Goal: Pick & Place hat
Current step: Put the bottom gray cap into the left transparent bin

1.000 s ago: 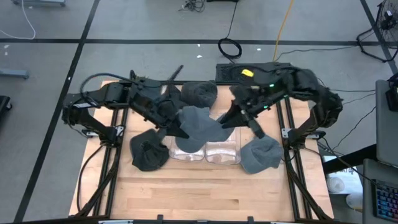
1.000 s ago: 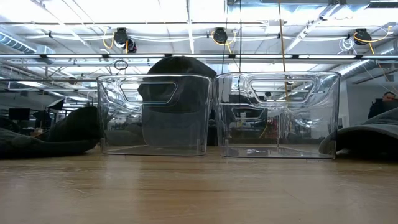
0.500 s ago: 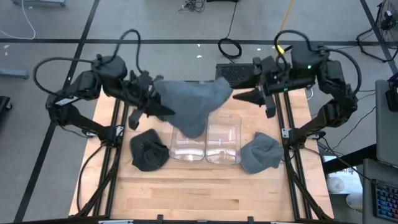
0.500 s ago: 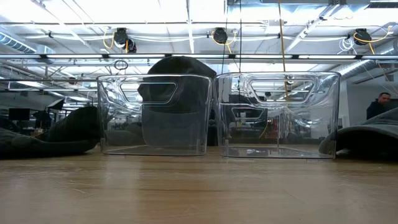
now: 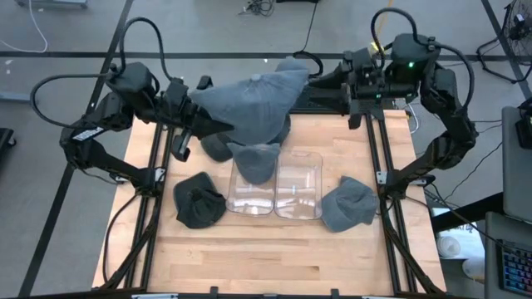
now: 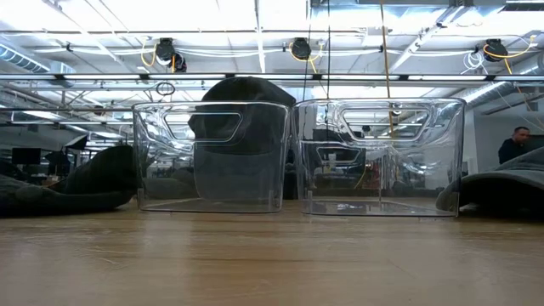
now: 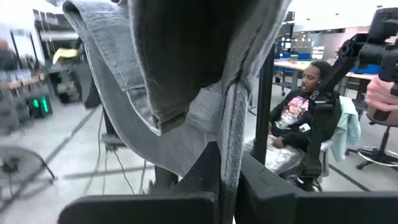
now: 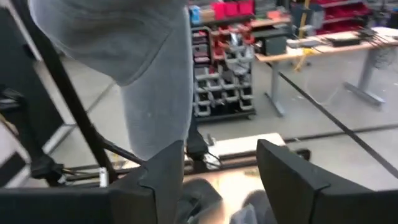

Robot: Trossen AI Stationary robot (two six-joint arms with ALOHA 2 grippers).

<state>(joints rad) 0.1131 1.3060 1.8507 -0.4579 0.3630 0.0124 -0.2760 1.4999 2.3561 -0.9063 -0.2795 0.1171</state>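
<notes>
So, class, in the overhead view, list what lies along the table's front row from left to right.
Crumpled dark grey baseball hat → clear plastic bin → second clear plastic bin → lighter grey baseball hat.

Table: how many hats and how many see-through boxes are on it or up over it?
Hats: 4 (lifted hat, left hat, right hat, back hat behind the bins)
Clear bins: 2 (left bin, right bin)
Total: 6
</notes>
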